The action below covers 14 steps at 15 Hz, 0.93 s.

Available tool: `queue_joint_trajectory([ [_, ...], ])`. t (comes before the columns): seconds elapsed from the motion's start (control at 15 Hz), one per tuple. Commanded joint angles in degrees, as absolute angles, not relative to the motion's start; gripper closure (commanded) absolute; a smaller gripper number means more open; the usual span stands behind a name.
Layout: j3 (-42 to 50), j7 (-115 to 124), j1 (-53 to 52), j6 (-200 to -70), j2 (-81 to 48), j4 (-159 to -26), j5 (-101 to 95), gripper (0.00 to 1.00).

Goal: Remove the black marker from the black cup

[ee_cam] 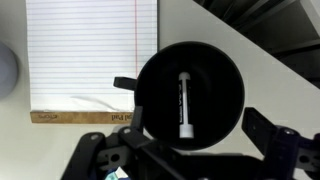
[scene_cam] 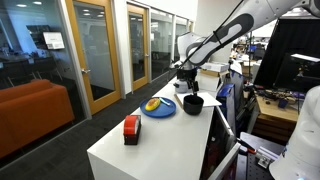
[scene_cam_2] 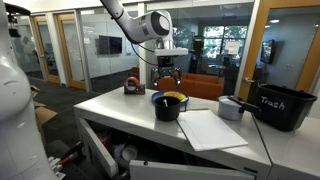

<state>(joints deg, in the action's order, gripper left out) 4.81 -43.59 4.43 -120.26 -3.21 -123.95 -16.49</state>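
The black cup [ee_cam: 215, 60] fills the middle of the wrist view, seen from straight above. The marker [ee_cam: 184, 105] lies inside it as a slim stick that looks pale against the dark inside. The cup stands on the white table in both exterior views [scene_cam: 192, 103] [scene_cam_2: 168, 108]. My gripper [ee_cam: 185, 142] is open and empty, with its fingers either side of the cup's near rim. In both exterior views the gripper [scene_cam: 186, 80] [scene_cam_2: 168, 74] hangs a little above the cup and does not touch it.
A blue plate [scene_cam: 160, 112] holding a yellow thing sits beside the cup. A lined notepad [ee_cam: 90, 60] [scene_cam_2: 210, 128] lies next to it. A grey cup [scene_cam_2: 231, 107] and a black trash bin [scene_cam_2: 280, 105] stand further along. A red and black object [scene_cam: 131, 128] sits near the table end.
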Motion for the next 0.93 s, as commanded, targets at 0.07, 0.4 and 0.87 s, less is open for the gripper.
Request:
queue_joint_trajectory([
  [0.07,5.0,-48.1,5.7,-125.5,-3.1,-126.0,-10.8,0.00],
  [0.4,5.6,-51.7,6.2,-126.1,-2.0,-128.2,-7.5,0.00],
  [0.87,6.5,-55.8,6.7,-129.4,0.0,-131.5,-5.9,0.00],
])
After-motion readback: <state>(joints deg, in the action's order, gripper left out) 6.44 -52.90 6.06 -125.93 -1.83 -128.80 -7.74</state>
